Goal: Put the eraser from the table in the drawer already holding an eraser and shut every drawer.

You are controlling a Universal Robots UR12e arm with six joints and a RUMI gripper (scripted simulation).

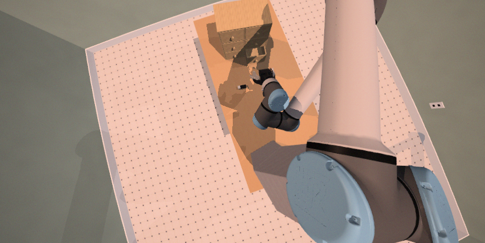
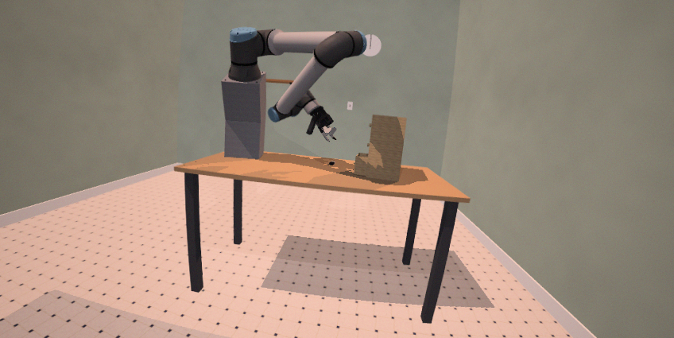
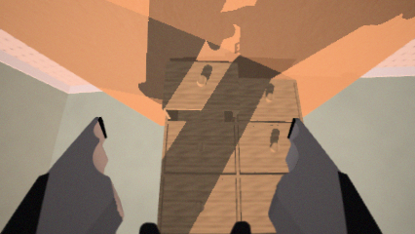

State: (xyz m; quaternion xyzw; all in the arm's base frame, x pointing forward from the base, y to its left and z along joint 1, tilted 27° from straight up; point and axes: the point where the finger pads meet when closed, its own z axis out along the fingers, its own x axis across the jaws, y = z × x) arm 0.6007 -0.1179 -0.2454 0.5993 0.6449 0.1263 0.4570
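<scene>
The wooden chest (image 1: 243,26) stands upright at the far end of the table, its drawer fronts facing my arm. One bottom drawer (image 1: 255,53) is pulled partway out; I cannot tell what it holds. The small black and white eraser (image 1: 242,86) lies on the table in front of the chest, to the left of my gripper. My gripper (image 1: 255,74) is open and empty, hanging above the table between the eraser and the chest and pointing at the drawer fronts. In the wrist view the chest front (image 3: 229,161) fills the space between my fingers, with the pulled-out drawer (image 3: 201,88) near the table. The eraser also shows in the side view (image 2: 331,162).
The grey arm pedestal (image 2: 243,117) stands at the other end of the table (image 2: 321,176). The chest (image 2: 384,147) sits near the table's right end, with table edges close on both long sides.
</scene>
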